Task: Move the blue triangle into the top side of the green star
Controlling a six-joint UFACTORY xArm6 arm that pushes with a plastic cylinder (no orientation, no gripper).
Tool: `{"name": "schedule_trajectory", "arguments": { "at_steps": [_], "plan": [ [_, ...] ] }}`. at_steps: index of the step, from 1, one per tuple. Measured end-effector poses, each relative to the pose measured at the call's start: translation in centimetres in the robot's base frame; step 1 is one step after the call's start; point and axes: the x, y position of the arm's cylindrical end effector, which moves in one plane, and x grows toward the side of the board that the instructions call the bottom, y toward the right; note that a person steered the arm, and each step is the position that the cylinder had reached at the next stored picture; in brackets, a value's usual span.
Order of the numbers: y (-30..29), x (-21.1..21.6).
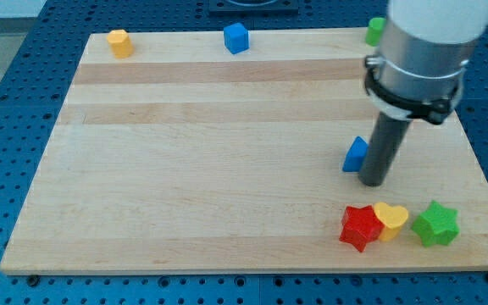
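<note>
The blue triangle (355, 155) lies on the wooden board at the view's right, about mid-height. My tip (372, 181) stands right next to it, on its right side, and hides part of it. The green star (435, 224) lies near the board's bottom right corner, below and to the right of the triangle and the tip.
A red star (361, 226) and a yellow heart (390, 219) lie touching each other just left of the green star. A blue cube (236, 38) and a yellow block (120, 42) sit at the board's top edge (176, 34). A green block (374, 31) shows at the top right, partly hidden by the arm.
</note>
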Motion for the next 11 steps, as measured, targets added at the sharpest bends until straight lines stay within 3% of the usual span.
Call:
{"name": "schedule_trajectory", "arguments": {
  "at_steps": [2, 3, 4, 6, 9, 11],
  "plan": [
    [-8.7, -0.8],
    [-8.5, -4.2],
    [-4.0, -4.9],
    [1.2, -0.9],
    [1.9, -3.0],
    [4.5, -0.1]
  ]
}}
